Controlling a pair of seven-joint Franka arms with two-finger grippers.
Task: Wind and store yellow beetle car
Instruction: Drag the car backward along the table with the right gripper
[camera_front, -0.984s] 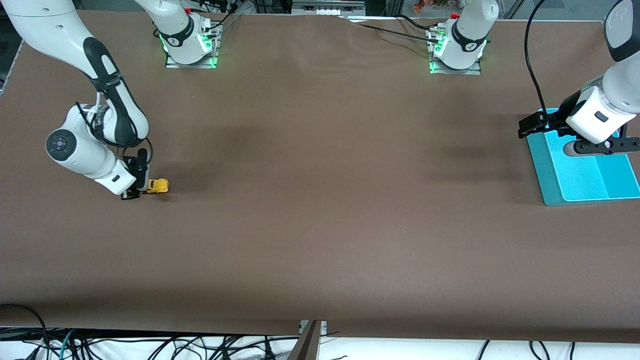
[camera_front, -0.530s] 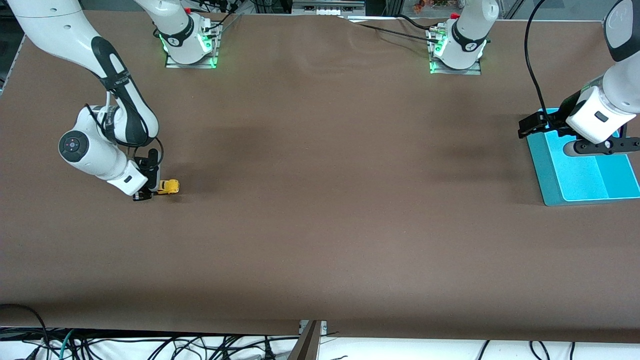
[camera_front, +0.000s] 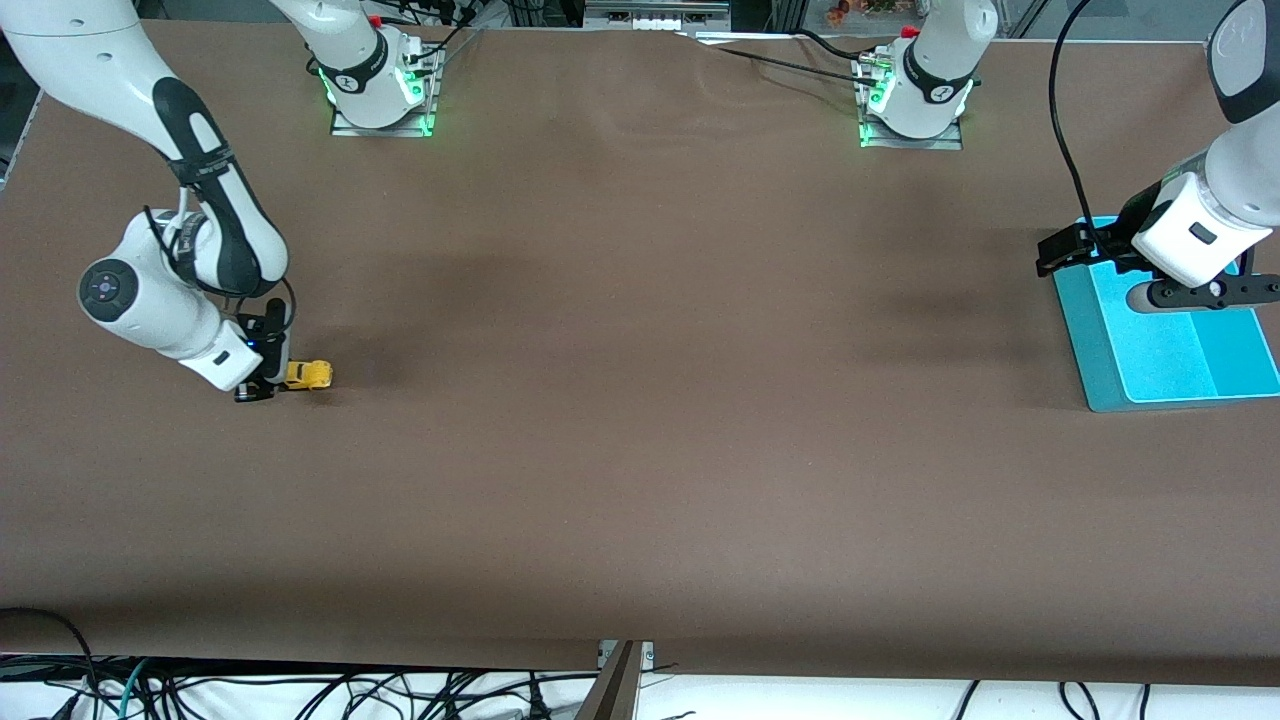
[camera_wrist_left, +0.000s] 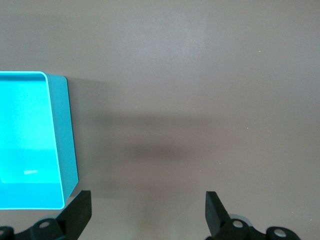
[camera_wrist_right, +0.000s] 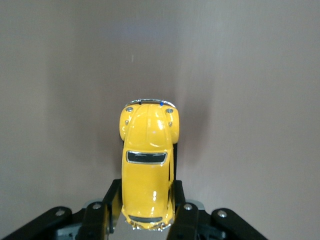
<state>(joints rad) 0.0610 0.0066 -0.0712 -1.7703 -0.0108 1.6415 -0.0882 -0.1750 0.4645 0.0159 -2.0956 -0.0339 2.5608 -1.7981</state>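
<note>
Nearest the front camera of the things on the table, at the right arm's end of it, the yellow beetle car (camera_front: 307, 375) sits wheels-down on the brown table (camera_front: 640, 450), its rear pinched between the fingers of the right gripper (camera_front: 272, 381). The right wrist view shows the hood pointing away from the gripper and the two fingers (camera_wrist_right: 184, 216) clamped on either side of the body behind the rear window. Holding the tail low against the surface fits a pull-back wind — the wheels have to stay pressed on the table to load the spring, so in my judgement the winding step is in hand and the storing is not yet begun. The right arm reaches down from its base, elbow bent, wrist held low so the fingers point nearly straight down at the tabletop. Farther from the camera, at the left arm's end, the teal tray (camera_front: 1098, 372) lies empty, presumably the place for storage. The left gripper (camera_front: 1200, 291) hangs over it with its jaws spread wide and holding nothing — this arm waits.
</note>
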